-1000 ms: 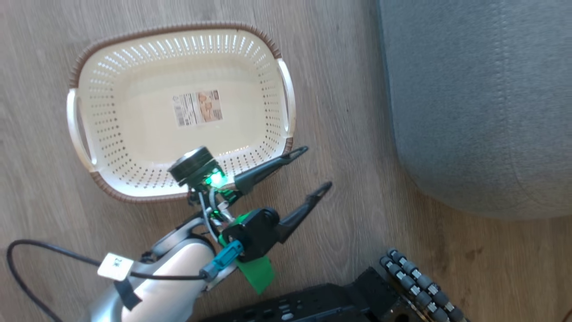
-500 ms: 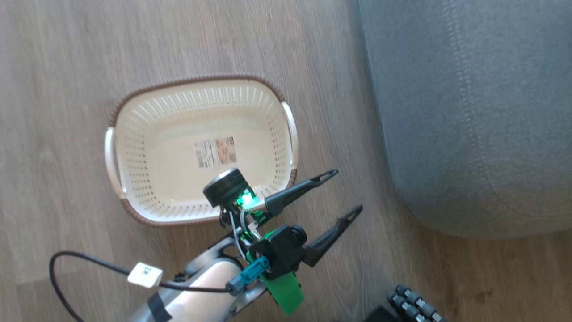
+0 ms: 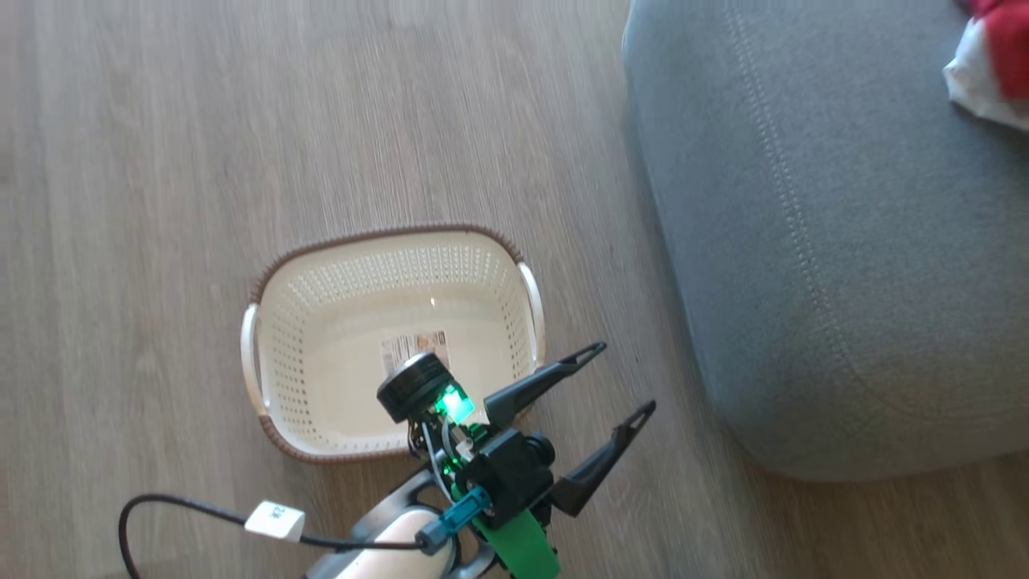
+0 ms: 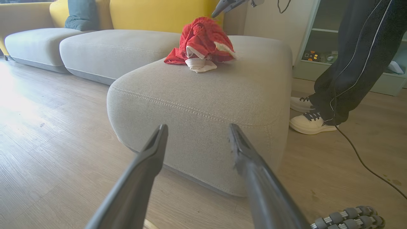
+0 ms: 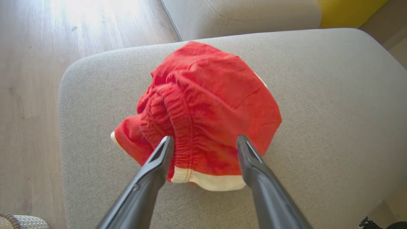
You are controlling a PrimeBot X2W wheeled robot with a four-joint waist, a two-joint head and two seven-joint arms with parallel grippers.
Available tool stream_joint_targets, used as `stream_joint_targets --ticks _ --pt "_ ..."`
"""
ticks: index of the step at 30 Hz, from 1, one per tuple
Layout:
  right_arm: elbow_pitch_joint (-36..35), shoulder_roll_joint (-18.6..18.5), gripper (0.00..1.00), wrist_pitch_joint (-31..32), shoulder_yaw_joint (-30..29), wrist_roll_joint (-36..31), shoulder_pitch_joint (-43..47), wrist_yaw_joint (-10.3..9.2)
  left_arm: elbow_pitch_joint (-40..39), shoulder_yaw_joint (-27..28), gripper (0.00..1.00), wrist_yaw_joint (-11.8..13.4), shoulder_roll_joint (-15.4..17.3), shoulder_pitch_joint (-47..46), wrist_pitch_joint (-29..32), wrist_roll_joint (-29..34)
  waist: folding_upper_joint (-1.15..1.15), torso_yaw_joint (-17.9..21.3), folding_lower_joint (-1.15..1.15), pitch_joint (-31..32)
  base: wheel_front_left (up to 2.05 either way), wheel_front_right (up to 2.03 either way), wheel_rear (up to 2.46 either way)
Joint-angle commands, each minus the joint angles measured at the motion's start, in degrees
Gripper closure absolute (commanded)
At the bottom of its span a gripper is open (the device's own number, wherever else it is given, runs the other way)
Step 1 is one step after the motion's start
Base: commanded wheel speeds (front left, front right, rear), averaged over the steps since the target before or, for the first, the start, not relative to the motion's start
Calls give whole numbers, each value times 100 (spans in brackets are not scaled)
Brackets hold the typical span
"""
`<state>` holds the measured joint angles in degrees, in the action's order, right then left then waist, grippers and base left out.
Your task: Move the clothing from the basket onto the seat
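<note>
The clothing point(image 5: 206, 95), a crumpled red garment with white trim, lies on the grey seat point(image 5: 318, 79). My right gripper point(image 5: 205, 138) hangs open just above its near hem, gripping nothing. In the left wrist view the clothing point(image 4: 202, 41) sits on top of the seat point(image 4: 206, 95). My left gripper point(image 4: 198, 127) is open and empty, low over the floor and pointing at the seat's corner. In the head view the basket point(image 3: 378, 234) stands empty on the floor beside the left gripper point(image 3: 627, 378). The clothing point(image 3: 997, 56) shows at the seat's point(image 3: 804, 241) far right.
A person's dark trouser legs point(image 4: 349, 47) and white shoes point(image 4: 310, 122) stand right of the seat, with a thin cable point(image 4: 365, 162) trailing on the wooden floor. More grey cushions and a yellow sofa back point(image 4: 152, 14) lie behind. My base's rollers point(image 4: 346, 216) show at the lower right.
The head camera has shifted: the basket now sits lower in the picture, and the clothing on the seat has come into view at the upper right. The left gripper stays open.
</note>
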<state>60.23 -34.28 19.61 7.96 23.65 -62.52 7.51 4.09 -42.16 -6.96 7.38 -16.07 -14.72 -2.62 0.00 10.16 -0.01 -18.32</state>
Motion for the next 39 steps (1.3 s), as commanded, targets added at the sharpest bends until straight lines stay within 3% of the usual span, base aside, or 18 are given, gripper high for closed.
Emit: stream_joint_targets --ticks 1,12,23,34,39 --pt "-262 -178 0 65 60 118 78 -2 -170 208 0 -34 -89 37 -28 -63 0 -19 1 219 0 0 0" --pt "-1637 -553 0 -82 120 707 990 -2 -166 713 0 -45 -319 664 -28 -169 0 -161 1 1010 0 0 0" --pt "-3375 -725 0 -1373 87 833 2195 -2 -393 1684 0 61 -431 841 -28 -151 0 -452 1 1444 0 0 0" --pt "-4911 -338 0 -3083 488 874 3468 -2 -609 2628 0 521 -448 969 -28 -295 0 -789 1 1663 0 0 0" --pt "-5241 54 0 -3426 326 798 4056 -2 -710 2998 0 848 -449 974 -28 -389 0 -988 1 1623 0 0 0"
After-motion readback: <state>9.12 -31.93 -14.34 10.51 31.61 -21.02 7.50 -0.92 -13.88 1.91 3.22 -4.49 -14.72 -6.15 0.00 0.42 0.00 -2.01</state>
